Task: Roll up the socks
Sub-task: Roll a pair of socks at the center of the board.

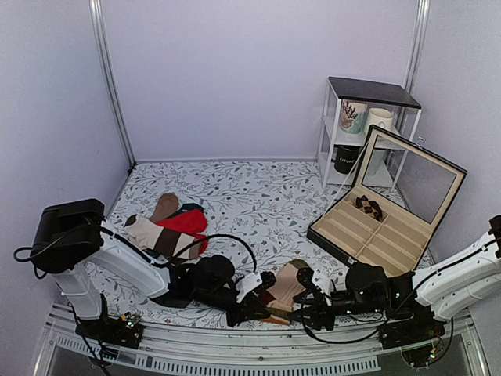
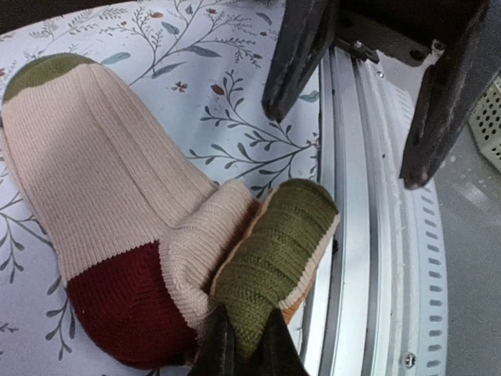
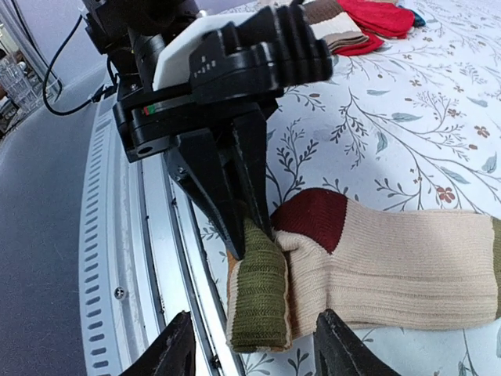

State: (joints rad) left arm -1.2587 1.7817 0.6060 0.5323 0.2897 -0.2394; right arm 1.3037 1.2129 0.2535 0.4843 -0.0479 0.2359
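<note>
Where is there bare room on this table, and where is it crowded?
Bare cloth between the sock pile and open case, back to the wall. Crowded: near edge, where left hand and right hand meet at the socks.

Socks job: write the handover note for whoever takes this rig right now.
Left claw: shut on the olive cuff of the socks.
Right claw: open, holding nothing, facing the cuff from the opposite side.
Socks: at the near edge of the table, between the two arms.
Done: the cuff end seems turned over into a short first fold.
Left: the tan foot and maroon heel lie flat. Roll on toward the toe.
</note>
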